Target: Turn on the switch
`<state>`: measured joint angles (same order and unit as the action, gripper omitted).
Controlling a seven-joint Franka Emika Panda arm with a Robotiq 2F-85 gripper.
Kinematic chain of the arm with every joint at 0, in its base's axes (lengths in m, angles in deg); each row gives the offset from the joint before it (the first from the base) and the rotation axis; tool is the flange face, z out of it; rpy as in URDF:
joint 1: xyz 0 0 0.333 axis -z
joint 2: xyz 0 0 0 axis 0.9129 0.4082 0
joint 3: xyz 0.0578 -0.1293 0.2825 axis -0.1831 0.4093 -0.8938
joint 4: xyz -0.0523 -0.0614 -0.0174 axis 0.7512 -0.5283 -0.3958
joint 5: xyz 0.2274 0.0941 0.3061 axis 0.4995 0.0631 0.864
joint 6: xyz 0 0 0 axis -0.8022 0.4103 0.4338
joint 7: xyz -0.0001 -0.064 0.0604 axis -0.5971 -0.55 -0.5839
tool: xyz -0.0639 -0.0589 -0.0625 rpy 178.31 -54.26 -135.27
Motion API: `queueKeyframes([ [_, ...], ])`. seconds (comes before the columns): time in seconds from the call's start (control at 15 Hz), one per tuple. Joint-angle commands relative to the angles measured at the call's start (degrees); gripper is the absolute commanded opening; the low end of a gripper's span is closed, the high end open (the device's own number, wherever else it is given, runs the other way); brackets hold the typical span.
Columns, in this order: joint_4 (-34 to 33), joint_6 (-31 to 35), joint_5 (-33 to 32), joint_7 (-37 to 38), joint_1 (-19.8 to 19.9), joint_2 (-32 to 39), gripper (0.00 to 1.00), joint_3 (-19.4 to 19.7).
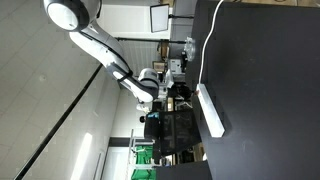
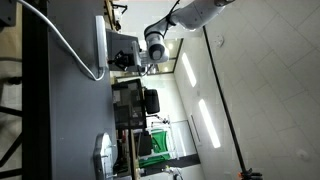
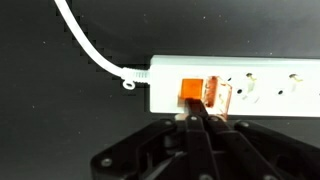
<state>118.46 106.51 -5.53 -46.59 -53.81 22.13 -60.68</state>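
Black fingers of my gripper (image 3: 194, 118) are pinched narrow, holding nothing, tips right at the orange switch (image 3: 190, 91) on the cord end of the white power strip (image 3: 262, 92). Pressing off-centre, I could skid off or shove the strip. One switch, one strip, one cord (image 3: 90, 45).

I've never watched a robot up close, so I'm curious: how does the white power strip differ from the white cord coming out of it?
The power strip is a straight, flat-sided bar; the cord is thin, round and curves away. The power strip carries an orange switch and sockets; the cord is plain. Both are white, lie on the black surface and join at the strip's end.
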Motion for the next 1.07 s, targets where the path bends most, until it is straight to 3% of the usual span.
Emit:
queueKeyframes([
  [0.0, -1.92, -2.17, 0.22, -0.35, 0.85, 0.79, 0.00, -1.03],
  [1.0, -3.95, -6.37, -0.10, 0.87, 0.68, 1.60, 0.00, 0.06],
])
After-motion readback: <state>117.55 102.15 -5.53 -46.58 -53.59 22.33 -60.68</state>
